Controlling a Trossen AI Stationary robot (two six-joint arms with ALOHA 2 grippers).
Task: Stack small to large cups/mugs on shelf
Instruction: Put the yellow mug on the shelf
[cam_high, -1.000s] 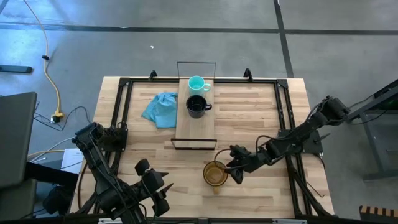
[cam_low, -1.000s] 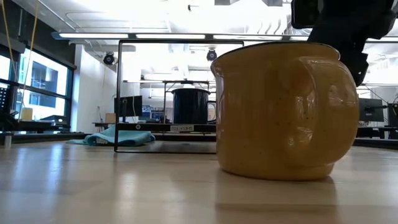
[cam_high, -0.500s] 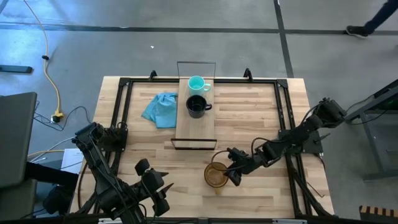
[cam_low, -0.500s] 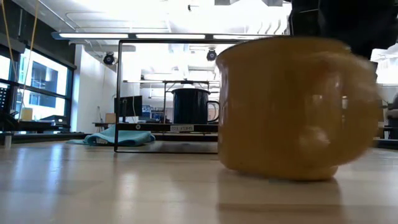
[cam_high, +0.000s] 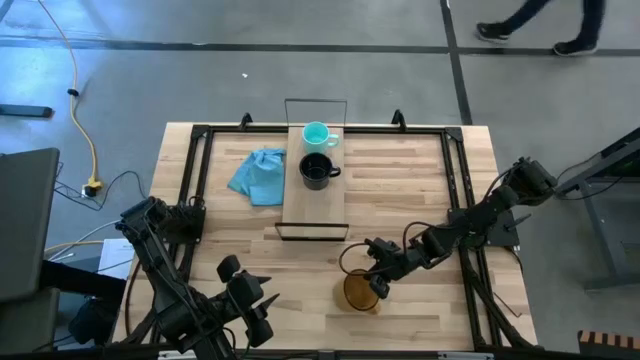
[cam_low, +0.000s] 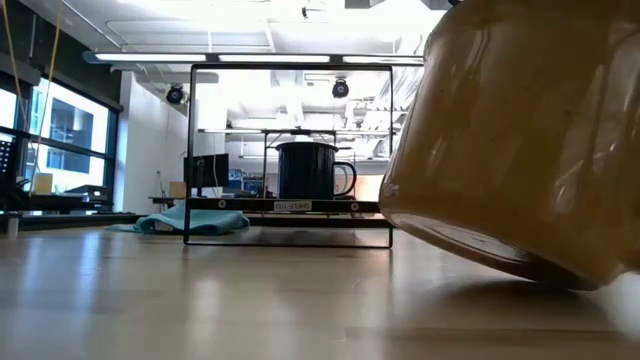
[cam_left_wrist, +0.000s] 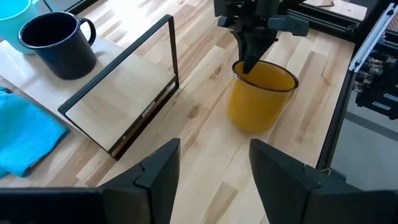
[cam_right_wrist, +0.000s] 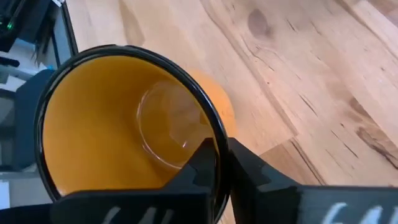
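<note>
The amber-orange mug (cam_high: 360, 292) is near the table's front edge, tilted, with my right gripper (cam_right_wrist: 219, 165) shut on its rim. The shelf (cam_high: 314, 195), a light-wood plank with a black wire frame, lies at the table's middle back. On it stand the black mug (cam_high: 316, 170) and, farther back, the teal mug (cam_high: 317, 134), each resting on its base. My left gripper (cam_left_wrist: 214, 174) waits open at the near left corner, touching nothing. My right gripper pinches the amber mug's rim (cam_right_wrist: 214, 140), one finger inside the mug and one outside its wall. The fingers (cam_left_wrist: 250, 59) come from above, slanting in from the table's right. The mug (cam_low: 520, 140) is tilted, one side of its base raised; whether the low edge touches the table I cannot tell.
A light blue cloth (cam_high: 258, 172) lies left of the shelf. A black rail frame (cam_high: 455, 200) runs round the tabletop. Bare wood spans between the shelf's near wire end (cam_high: 310, 232) and the amber mug. A person's legs (cam_high: 525, 25) pass on the floor beyond the table.
My right gripper has shut on the amber mug's rim and drawn it toward the table's near edge and slightly right. The mug, upright on the table a second ago, now stands tilted with part of its base raised.
</note>
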